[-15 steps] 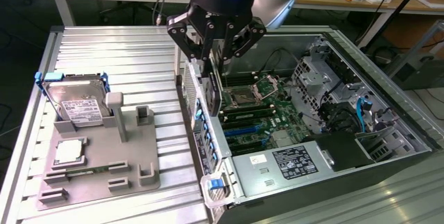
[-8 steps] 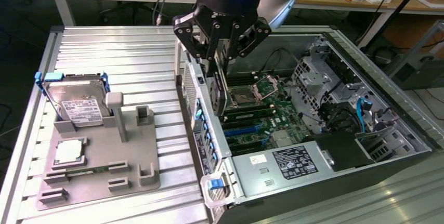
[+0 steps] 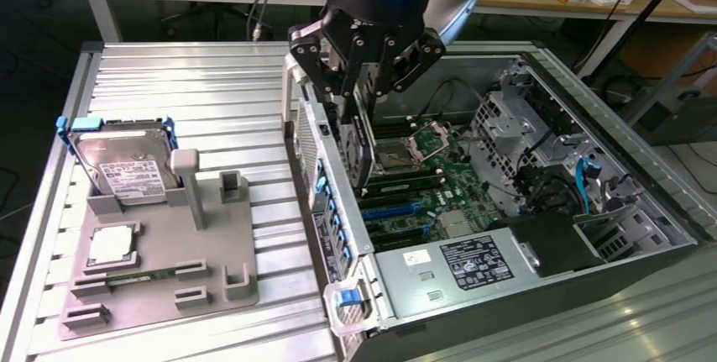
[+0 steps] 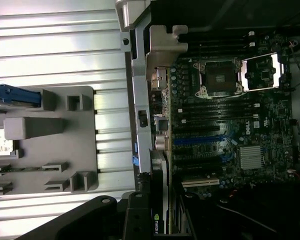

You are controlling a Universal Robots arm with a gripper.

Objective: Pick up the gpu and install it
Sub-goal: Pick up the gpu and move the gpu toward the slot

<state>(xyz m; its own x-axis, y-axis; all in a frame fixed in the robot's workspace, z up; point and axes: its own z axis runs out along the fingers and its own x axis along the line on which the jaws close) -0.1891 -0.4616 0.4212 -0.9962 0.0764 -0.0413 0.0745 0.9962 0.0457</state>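
My gripper (image 3: 361,93) is shut on the gpu (image 3: 361,148), a thin dark card that hangs on edge from the fingers. The card hovers inside the open computer case (image 3: 627,169), just inside its rear wall and above the green motherboard (image 3: 431,190). Its lower edge is still above the memory slots and the blue expansion slots (image 3: 392,208). In the wrist view the gpu (image 4: 159,192) shows edge-on with a green logo, held in my gripper (image 4: 160,222), beside the rear wall (image 4: 140,100) and over the motherboard (image 4: 225,125).
A grey holder tray (image 3: 168,244) lies on the ribbed metal table at the exterior view's left. It carries a hard drive (image 3: 126,165), a processor chip (image 3: 112,244) and a memory stick (image 3: 129,278). Inside the case are a CPU socket (image 3: 401,156), a power supply (image 3: 471,265) and drive cages (image 3: 510,118).
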